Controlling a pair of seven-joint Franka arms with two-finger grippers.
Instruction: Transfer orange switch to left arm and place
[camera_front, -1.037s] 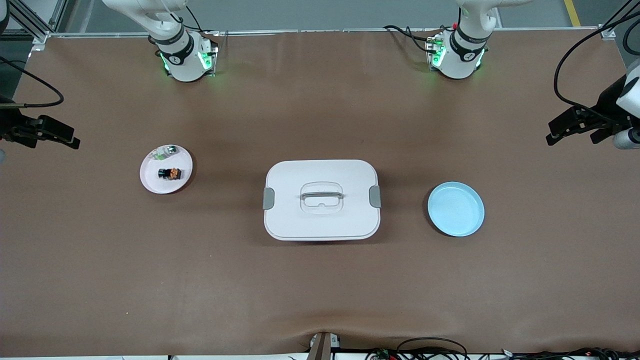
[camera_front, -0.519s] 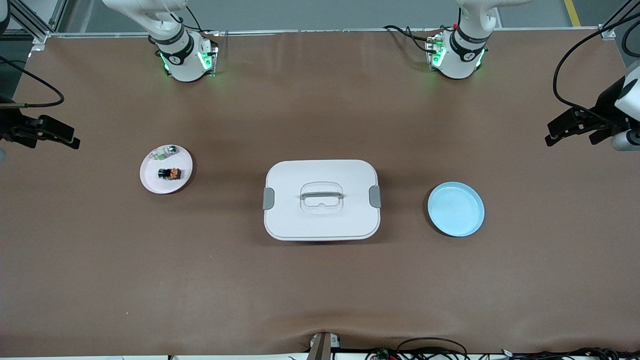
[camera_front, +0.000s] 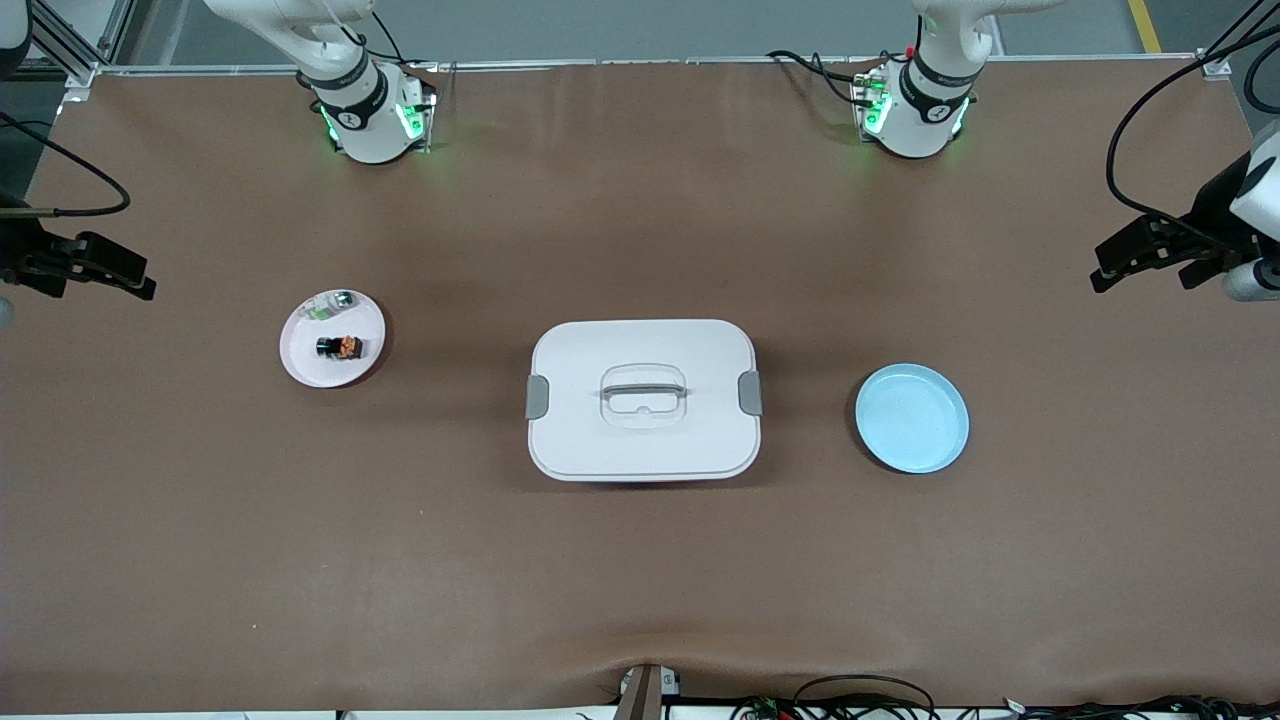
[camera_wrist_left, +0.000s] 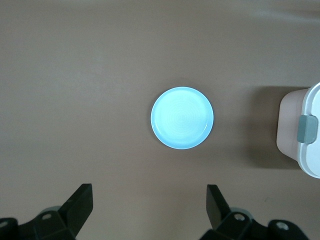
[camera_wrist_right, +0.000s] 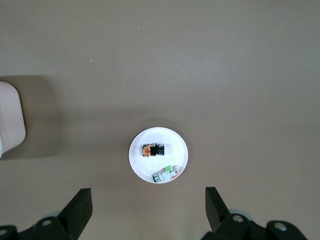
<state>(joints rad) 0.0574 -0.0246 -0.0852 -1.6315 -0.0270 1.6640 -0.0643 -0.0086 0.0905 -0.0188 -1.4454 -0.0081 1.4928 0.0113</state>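
The orange switch (camera_front: 339, 347) lies on the pink plate (camera_front: 300, 368), beside a silver-and-green part (camera_front: 331, 303). The box (camera_front: 643, 440) stands mid-surface, between that plate and the blue plate (camera_front: 911, 418). The right gripper (camera_wrist_right: 148, 212) hangs wide and empty above the pink plate; the left gripper (camera_wrist_left: 148, 209), equally wide, hangs above the blue plate.

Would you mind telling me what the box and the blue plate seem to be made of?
The box looks like matte white plastic: moulded rounded corners, grey side clips. The blue plate has a smooth, faintly glossy, even surface, probably plastic or melamine; glazed ceramic cannot be ruled out.
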